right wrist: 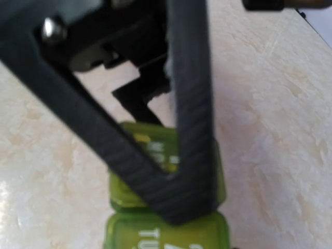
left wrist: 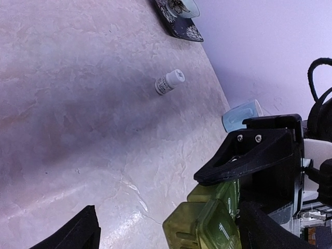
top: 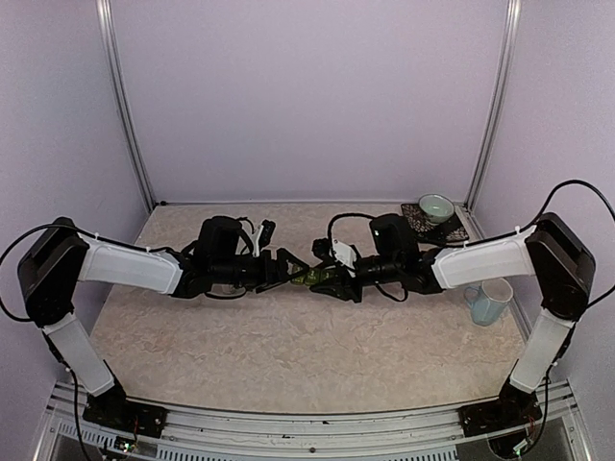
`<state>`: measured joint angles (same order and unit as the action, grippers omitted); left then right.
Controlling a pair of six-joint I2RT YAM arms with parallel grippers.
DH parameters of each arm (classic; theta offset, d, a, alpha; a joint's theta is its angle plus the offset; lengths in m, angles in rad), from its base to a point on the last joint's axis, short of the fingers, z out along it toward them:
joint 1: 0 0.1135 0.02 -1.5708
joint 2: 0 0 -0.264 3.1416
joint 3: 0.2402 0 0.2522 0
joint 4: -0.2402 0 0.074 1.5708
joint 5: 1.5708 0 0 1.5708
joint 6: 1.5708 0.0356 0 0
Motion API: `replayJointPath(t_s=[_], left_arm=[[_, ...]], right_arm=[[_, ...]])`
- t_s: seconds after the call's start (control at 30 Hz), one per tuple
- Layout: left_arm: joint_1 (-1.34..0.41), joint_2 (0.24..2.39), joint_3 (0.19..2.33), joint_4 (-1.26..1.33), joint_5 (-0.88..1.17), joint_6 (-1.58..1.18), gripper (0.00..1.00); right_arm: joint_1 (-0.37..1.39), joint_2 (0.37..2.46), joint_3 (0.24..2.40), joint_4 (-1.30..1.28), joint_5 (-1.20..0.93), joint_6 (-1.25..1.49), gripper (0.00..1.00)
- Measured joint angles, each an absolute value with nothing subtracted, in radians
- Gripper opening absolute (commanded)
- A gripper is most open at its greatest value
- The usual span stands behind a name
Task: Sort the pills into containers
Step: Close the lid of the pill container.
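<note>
The containers (top: 309, 278), a green strip of joined lidded compartments, are held above the table centre between the two arms. My right gripper (top: 329, 279) is shut on the containers (right wrist: 166, 233), with one black finger (right wrist: 193, 155) of my left gripper lying across a lid. In the left wrist view the containers (left wrist: 207, 224) sit just inside my left gripper (left wrist: 171, 236), close to its right finger (left wrist: 275, 228). That gripper (top: 288, 270) stands wide open and its left finger (left wrist: 72, 233) is well apart from the strip. I see no loose pills.
A small white bottle (left wrist: 168, 83) stands upright on the marbled table. A pale blue mug (top: 488, 301) stands at the right edge. A green bowl (top: 435, 207) on a dark saucer (top: 452, 230) sits at the back right corner.
</note>
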<state>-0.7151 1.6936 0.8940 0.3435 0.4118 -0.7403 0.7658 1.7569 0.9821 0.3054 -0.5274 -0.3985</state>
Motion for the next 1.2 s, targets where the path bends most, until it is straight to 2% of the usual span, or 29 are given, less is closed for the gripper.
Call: replayJointPath(t_s=[0.27, 0.43, 0.77, 0.87, 1.03, 1.13, 1.2], left_arm=[[-0.72, 1.69, 0.862, 0.428, 0.44, -0.762, 0.8], [-0.722, 1.678, 0.836, 0.494, 0.456, -0.783, 0.63], [-0.727, 1.653, 0.818, 0.562, 0.467, -0.802, 0.51], [-0.727, 1.647, 0.813, 0.572, 0.467, -0.81, 0.41], [-0.728, 1.643, 0.809, 0.593, 0.466, -0.826, 0.33], [-0.727, 1.642, 0.809, 0.597, 0.461, -0.842, 0.32], [-0.727, 1.639, 0.809, 0.598, 0.459, -0.849, 0.37]], right_arm=[[0.766, 1.729, 0.982, 0.31, -0.549, -0.356, 0.16], [0.766, 1.724, 0.982, 0.323, -0.568, -0.329, 0.16], [0.766, 1.724, 0.982, 0.366, -0.587, -0.283, 0.16], [0.766, 1.724, 0.982, 0.372, -0.587, -0.274, 0.16], [0.766, 1.723, 0.982, 0.382, -0.586, -0.266, 0.16], [0.766, 1.723, 0.982, 0.384, -0.582, -0.268, 0.16], [0.766, 1.723, 0.982, 0.387, -0.582, -0.268, 0.16]])
